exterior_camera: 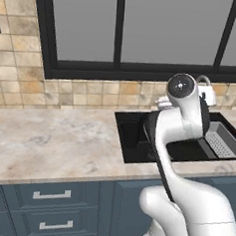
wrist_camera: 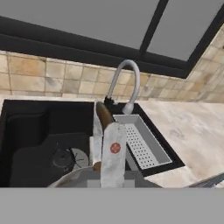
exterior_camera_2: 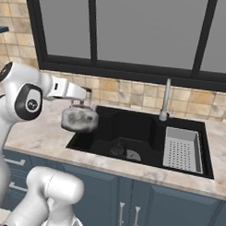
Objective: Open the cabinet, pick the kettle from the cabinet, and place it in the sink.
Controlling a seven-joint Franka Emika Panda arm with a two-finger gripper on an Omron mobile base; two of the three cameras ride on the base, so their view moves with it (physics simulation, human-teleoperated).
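Note:
The silver-grey kettle (exterior_camera_2: pixel 79 119) hangs in the air over the left rim of the black sink (exterior_camera_2: pixel 132 129), clear of the basin floor. My gripper (exterior_camera_2: pixel 83 101) is shut on the kettle's arched handle from the side. In the hand view the brown-topped handle (wrist_camera: pixel 105 116) rises in front of the camera, with the kettle body (wrist_camera: pixel 83 178) at the bottom edge. Below it lies the sink (wrist_camera: pixel 30 140) with its round drain (wrist_camera: pixel 70 158). A dark blue corner (exterior_camera_2: pixel 1 29) at the upper left edge of the base views is all I see of the cabinet.
The gooseneck faucet (exterior_camera_2: pixel 166 100) stands behind the basin. A grey perforated tray (exterior_camera_2: pixel 182 149) fills the sink's right part. Marble counter (exterior_camera: pixel 48 140) stretches to the left, with blue drawers (exterior_camera: pixel 52 195) below it. A dark-framed window (exterior_camera: pixel 121 30) spans the wall.

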